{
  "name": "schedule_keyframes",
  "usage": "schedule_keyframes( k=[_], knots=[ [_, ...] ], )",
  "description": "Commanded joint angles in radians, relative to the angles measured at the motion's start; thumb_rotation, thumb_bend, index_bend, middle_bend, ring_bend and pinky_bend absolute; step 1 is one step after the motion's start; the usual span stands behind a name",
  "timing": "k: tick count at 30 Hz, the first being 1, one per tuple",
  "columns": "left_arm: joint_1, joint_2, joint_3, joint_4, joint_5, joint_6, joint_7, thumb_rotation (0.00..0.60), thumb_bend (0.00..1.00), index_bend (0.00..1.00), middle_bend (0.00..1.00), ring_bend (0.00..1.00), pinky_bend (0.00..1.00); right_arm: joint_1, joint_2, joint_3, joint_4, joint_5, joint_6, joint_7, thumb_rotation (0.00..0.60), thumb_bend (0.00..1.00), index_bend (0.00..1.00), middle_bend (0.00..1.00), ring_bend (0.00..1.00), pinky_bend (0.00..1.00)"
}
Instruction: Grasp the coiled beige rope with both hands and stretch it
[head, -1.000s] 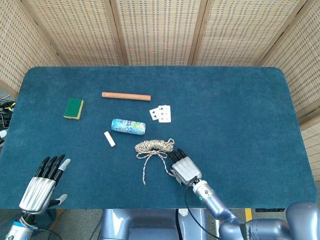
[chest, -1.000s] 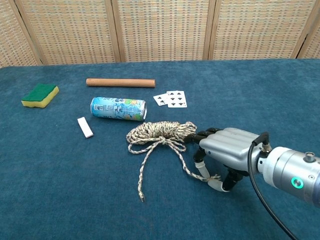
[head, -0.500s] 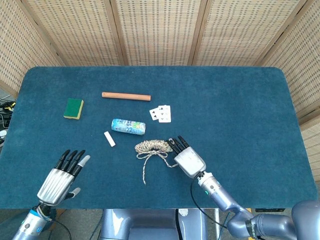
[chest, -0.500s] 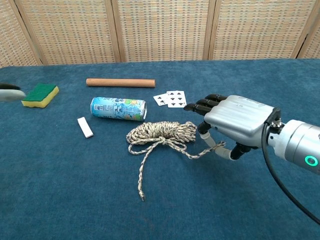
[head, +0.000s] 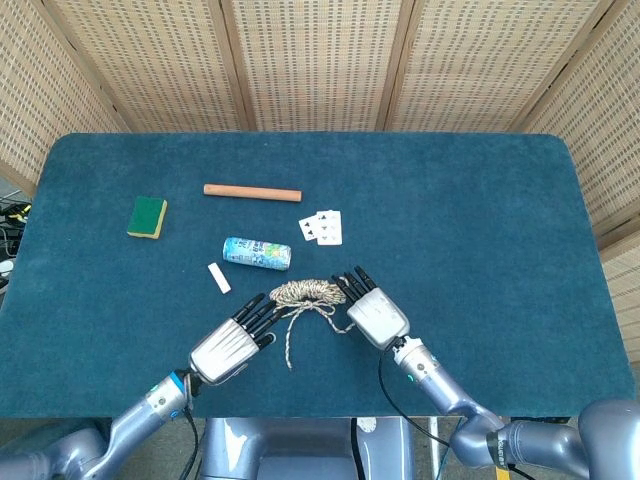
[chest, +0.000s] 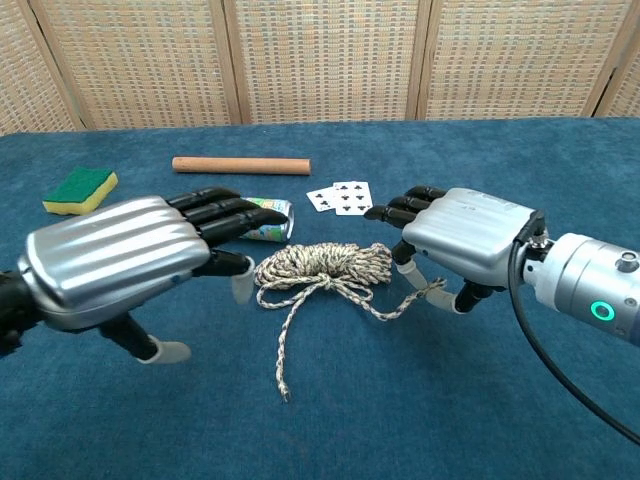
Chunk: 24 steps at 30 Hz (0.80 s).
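Observation:
The coiled beige rope (head: 308, 292) (chest: 325, 262) lies on the blue table (head: 480, 230), just in front of a drink can. One loose tail (chest: 283, 370) runs toward the near edge. The other tail leads right to my right hand (head: 375, 315) (chest: 465, 235), which pinches its end at the thumb beside the coil's right side. My left hand (head: 232, 343) (chest: 115, 258) hovers just left of the coil. Its fingers are stretched toward the rope and hold nothing.
A blue drink can (head: 257, 253) (chest: 270, 208) lies right behind the coil. Playing cards (head: 322, 227) (chest: 341, 198), a brown stick (head: 252, 192) (chest: 240, 165) and a green-yellow sponge (head: 147, 216) (chest: 80, 189) sit further back. A small white block (head: 218, 278) lies left of the coil.
My left hand has swept in from the near-left table edge to the coil's left side. My right hand rose and moved up beside the coil, pulling the right tail with it.

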<state>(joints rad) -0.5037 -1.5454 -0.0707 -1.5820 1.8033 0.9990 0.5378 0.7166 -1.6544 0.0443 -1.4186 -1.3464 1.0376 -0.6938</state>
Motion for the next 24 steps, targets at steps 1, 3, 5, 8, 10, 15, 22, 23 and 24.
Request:
schedule_keyframes(
  k=[1, 3, 5, 8, 10, 15, 22, 23, 24],
  knots=[
    [-0.037, -0.035, -0.016, 0.025, -0.019, -0.038, 0.033, 0.600, 0.19, 0.42, 0.00, 0.00, 0.00, 0.002, 0.000, 0.003, 0.002, 0.001, -0.004, 0.000, 0.600, 0.43, 0.63, 0.00, 0.00, 0.00],
    [-0.051, -0.048, -0.017, 0.036, -0.027, -0.055, 0.046, 0.600, 0.20, 0.44, 0.00, 0.00, 0.00, 0.003, 0.000, 0.006, 0.002, 0.003, -0.008, 0.001, 0.600, 0.43, 0.63, 0.00, 0.00, 0.00],
    [-0.070, -0.071, -0.015, 0.055, -0.043, -0.079, 0.051, 0.600, 0.21, 0.45, 0.00, 0.00, 0.00, 0.005, -0.001, 0.011, 0.004, 0.006, -0.013, 0.004, 0.600, 0.43, 0.63, 0.00, 0.00, 0.00],
    [-0.087, -0.089, -0.006, 0.080, -0.049, -0.084, 0.044, 0.600, 0.23, 0.46, 0.00, 0.00, 0.00, 0.007, -0.003, 0.015, 0.006, 0.008, -0.018, 0.007, 0.600, 0.42, 0.63, 0.00, 0.00, 0.00],
    [-0.101, -0.099, 0.003, 0.101, -0.041, -0.082, 0.038, 0.600, 0.24, 0.47, 0.00, 0.00, 0.00, 0.008, -0.004, 0.016, 0.009, 0.009, -0.022, 0.007, 0.600, 0.42, 0.63, 0.00, 0.00, 0.00],
    [-0.128, -0.114, 0.019, 0.141, -0.022, -0.067, 0.004, 0.600, 0.27, 0.47, 0.00, 0.00, 0.00, 0.008, -0.009, 0.019, 0.015, 0.014, -0.028, 0.007, 0.600, 0.42, 0.64, 0.00, 0.00, 0.00],
    [-0.162, -0.143, 0.051, 0.217, 0.000, -0.056, -0.026, 0.600, 0.28, 0.49, 0.00, 0.00, 0.00, 0.008, -0.016, 0.020, 0.023, 0.023, -0.037, 0.000, 0.600, 0.43, 0.64, 0.00, 0.00, 0.00],
    [-0.165, -0.148, 0.053, 0.223, 0.000, -0.055, -0.028, 0.600, 0.28, 0.49, 0.00, 0.00, 0.00, 0.008, -0.017, 0.020, 0.023, 0.024, -0.038, -0.002, 0.600, 0.43, 0.64, 0.00, 0.00, 0.00],
    [-0.169, -0.158, 0.055, 0.231, -0.004, -0.057, -0.033, 0.600, 0.28, 0.50, 0.00, 0.00, 0.00, 0.008, -0.019, 0.020, 0.027, 0.027, -0.039, -0.004, 0.600, 0.43, 0.64, 0.00, 0.00, 0.00]
  ],
)
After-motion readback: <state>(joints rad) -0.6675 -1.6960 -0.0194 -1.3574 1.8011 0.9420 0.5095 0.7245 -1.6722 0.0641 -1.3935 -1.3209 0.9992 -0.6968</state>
